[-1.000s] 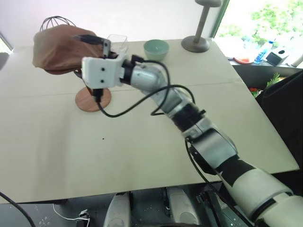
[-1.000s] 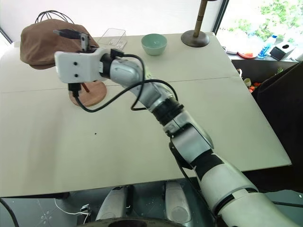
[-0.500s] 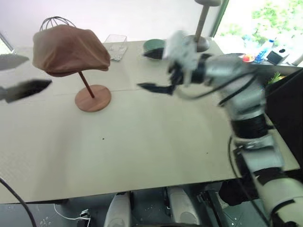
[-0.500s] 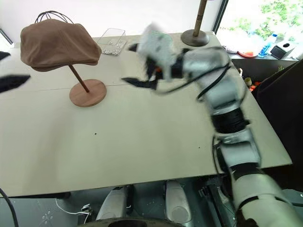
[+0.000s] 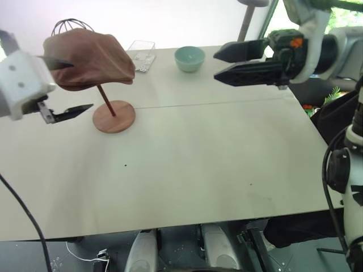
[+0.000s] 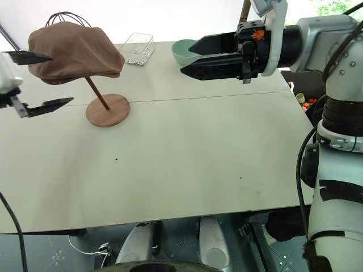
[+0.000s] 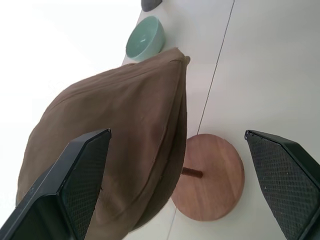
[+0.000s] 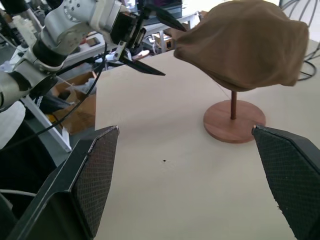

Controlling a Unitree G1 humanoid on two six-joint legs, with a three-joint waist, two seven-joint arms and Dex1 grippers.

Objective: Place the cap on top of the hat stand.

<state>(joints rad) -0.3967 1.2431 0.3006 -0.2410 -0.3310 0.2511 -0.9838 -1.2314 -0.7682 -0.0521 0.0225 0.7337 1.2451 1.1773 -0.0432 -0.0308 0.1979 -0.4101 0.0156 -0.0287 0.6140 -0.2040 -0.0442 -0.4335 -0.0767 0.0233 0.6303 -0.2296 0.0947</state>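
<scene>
The brown cap [image 5: 88, 54] lies draped over the top of the hat stand, whose slanted stem runs down to a round wooden base [image 5: 114, 117]. In the left wrist view the cap [image 7: 115, 150] and the base [image 7: 210, 177] lie ahead of the fingers. My left gripper [image 5: 82, 85] is open at the cap's left side, its upper finger crossing the cap's edge in the head view, and it grips nothing. My right gripper [image 5: 215, 67] hovers open and empty to the right, high over the table, pointing left toward the cap.
A green bowl [image 5: 189, 58] and a clear plastic tray [image 5: 140, 55] sit at the back of the table [image 5: 198, 170]. A black wire globe stand [image 5: 71, 25] rises behind the cap. A grey stand [image 5: 248, 20] is at the back right.
My right gripper has drawn away from the cap to the right and rolled over. My left gripper has come in at the cap's left side. The cap stays on the stand.
</scene>
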